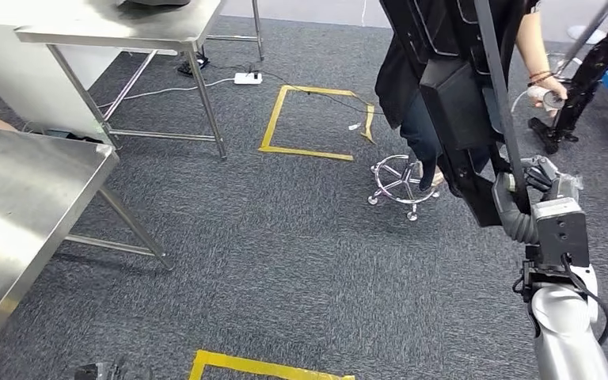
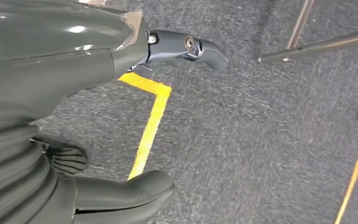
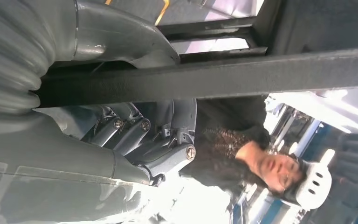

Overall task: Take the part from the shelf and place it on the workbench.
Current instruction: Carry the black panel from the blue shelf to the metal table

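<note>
The part (image 1: 451, 103) is a large black frame of bars and a boxy block, held up at the right of the head view. My right hand (image 1: 534, 184) grips it low down. In the right wrist view the fingers (image 3: 135, 135) curl around one of the part's black bars (image 3: 223, 77). The steel workbench (image 1: 24, 198) stands at the left, its top bare where it shows. My left hand (image 2: 51, 93) hangs over the carpet with thumb (image 2: 126, 193) and fingers (image 2: 186, 46) apart, holding nothing.
A person (image 1: 542, 87) stands close behind the part, holding a small white thing. A chrome stool base (image 1: 402, 182) sits on the grey carpet below them. Another steel table (image 1: 127, 28) stands at the back left. Yellow tape squares (image 1: 313, 119) mark the floor.
</note>
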